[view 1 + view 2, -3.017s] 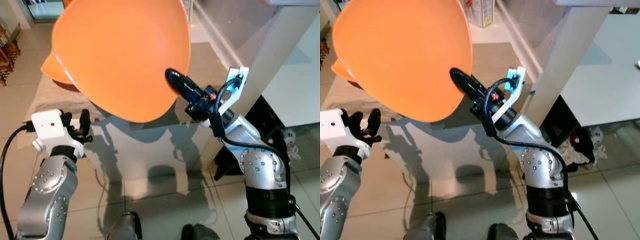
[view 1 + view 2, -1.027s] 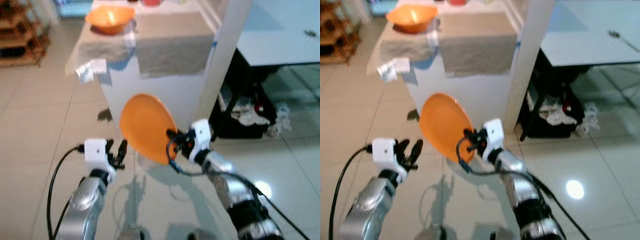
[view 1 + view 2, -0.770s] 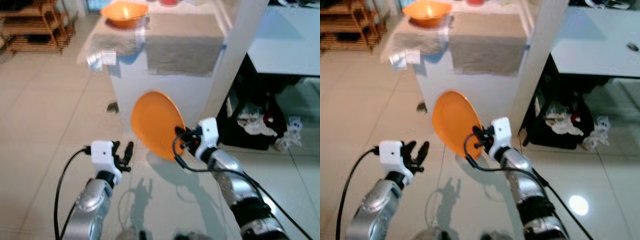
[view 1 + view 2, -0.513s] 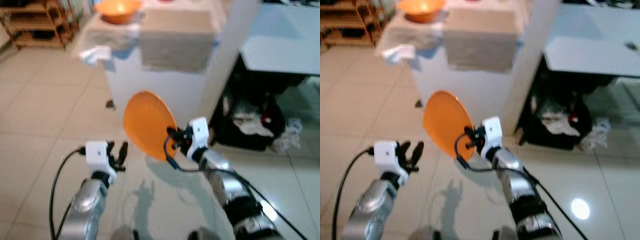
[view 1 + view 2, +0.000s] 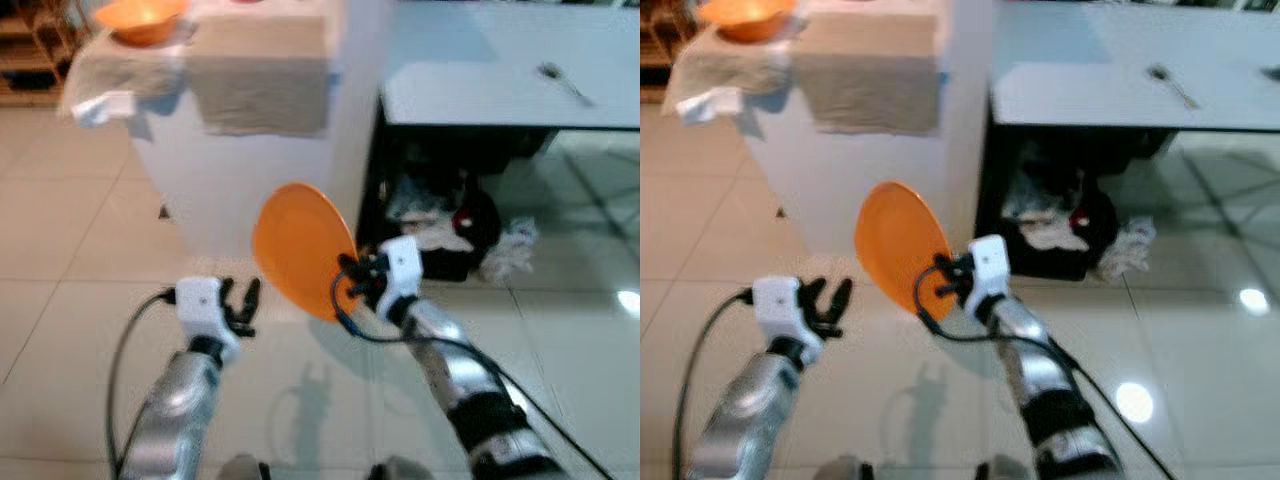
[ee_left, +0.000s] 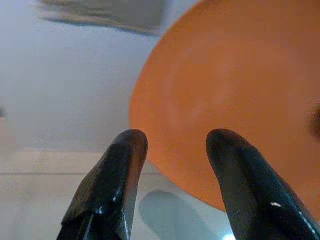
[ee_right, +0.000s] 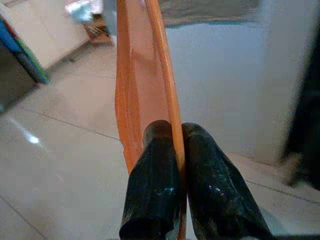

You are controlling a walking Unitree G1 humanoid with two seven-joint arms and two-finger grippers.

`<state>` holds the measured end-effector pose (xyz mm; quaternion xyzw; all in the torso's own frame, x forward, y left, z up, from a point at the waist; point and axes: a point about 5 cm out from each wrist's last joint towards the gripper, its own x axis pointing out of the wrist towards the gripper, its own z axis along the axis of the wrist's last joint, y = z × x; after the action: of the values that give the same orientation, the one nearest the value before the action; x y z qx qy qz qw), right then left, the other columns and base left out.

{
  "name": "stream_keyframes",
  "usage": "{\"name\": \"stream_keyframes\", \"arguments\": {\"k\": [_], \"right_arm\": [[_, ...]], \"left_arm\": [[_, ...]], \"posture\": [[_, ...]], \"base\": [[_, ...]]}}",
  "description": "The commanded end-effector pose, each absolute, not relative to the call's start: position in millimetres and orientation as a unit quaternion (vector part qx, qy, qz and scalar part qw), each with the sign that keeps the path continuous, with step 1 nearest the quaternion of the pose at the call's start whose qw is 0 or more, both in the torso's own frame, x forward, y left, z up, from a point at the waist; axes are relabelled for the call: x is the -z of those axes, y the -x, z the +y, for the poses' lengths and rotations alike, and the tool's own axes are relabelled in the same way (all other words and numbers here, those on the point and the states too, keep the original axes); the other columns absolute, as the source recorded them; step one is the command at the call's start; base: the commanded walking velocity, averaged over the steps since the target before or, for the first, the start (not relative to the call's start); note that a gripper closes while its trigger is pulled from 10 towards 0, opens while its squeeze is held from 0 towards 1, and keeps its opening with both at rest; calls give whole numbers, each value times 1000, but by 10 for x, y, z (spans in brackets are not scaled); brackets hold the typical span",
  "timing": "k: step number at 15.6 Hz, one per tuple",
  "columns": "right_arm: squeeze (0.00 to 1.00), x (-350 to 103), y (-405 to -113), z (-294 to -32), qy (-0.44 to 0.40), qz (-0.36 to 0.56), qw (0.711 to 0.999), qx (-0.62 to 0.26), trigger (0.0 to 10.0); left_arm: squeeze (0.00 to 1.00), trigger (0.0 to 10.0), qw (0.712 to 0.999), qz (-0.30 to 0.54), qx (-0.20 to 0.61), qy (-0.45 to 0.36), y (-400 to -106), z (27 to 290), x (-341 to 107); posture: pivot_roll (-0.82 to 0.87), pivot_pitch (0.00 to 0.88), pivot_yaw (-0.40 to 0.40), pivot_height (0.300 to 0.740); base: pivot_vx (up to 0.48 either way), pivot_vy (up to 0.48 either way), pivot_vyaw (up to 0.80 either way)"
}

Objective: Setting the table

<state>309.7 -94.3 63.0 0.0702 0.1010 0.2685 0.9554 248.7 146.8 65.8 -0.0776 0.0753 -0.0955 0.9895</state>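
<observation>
Orange plate (image 5: 303,248) is carried on edge, upright, above the tiled floor (image 5: 70,280), in front of the robot. Its near rim is pinched between the two fingers of the right gripper (image 5: 349,283); in the right wrist view the fingers (image 7: 152,197) are pressed against both faces of the rim. Left gripper (image 5: 240,303) is held just left of the plate, apart from it, fingers spread and nothing held.

Step in hand is judged to be transport: plate is lifted and not yet set down. White table (image 5: 470,70) lies far right, with a spoon (image 5: 562,82) near its front edge and much bare top to the left of it. Next move likely calls for an approach to that table, plate tilted flat, then lowered onto the bare surface.

Edges noted: the white pillar (image 5: 355,110) and the cloth-draped counter (image 5: 255,70) stand close beyond the plate; a second orange bowl (image 5: 140,18) rests far left on it. Clutter is seen under the table. Open floor lies to the near right.
</observation>
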Motion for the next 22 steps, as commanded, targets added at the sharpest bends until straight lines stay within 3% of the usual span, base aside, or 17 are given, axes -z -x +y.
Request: {"name": "stream_keyframes", "arguments": {"k": [1, 4, 9, 16, 19, 22], "right_arm": [[0, -749, -3146, -897, -74, 69, 957, -273, 10000], [0, -753, -3148, -890, -75, 68, 957, -272, 10000], [0, -728, -3155, -918, -80, 78, 961, -252, 10000], [0, -837, -3216, -944, -77, 54, 968, -231, 10000], [0, -1010, -3214, -911, -144, 19, 955, -260, 10000], [0, -1367, -3198, -927, -248, -49, 914, -317, 10000]], "left_arm": [[0, 10000, 991, 73, 94, 65, -2501, 1524, -673], [0, 10000, 991, 77, 81, 73, -2507, 1553, -659], [0, 10000, 992, 74, 67, 81, -2489, 1571, -643], [0, 10000, 990, 50, 102, 85, -2491, 1451, -749], [0, 10000, 987, 18, 128, 92, -2530, 1381, -932], [0, 10000, 983, -31, 156, 94, -2579, 1323, -1233]], "posture": [[-23, 105, 19, 740], [-23, 105, 18, 740], [-26, 109, 19, 740], [-29, 111, 14, 740], [-32, 112, 16, 740], [-32, 112, 17, 740]], "base": [[0, -439, 0], [0, -394, 0], [0, 0, 0], [410, 0, -343], [440, 0, -267], [444, 0, 0]]}}
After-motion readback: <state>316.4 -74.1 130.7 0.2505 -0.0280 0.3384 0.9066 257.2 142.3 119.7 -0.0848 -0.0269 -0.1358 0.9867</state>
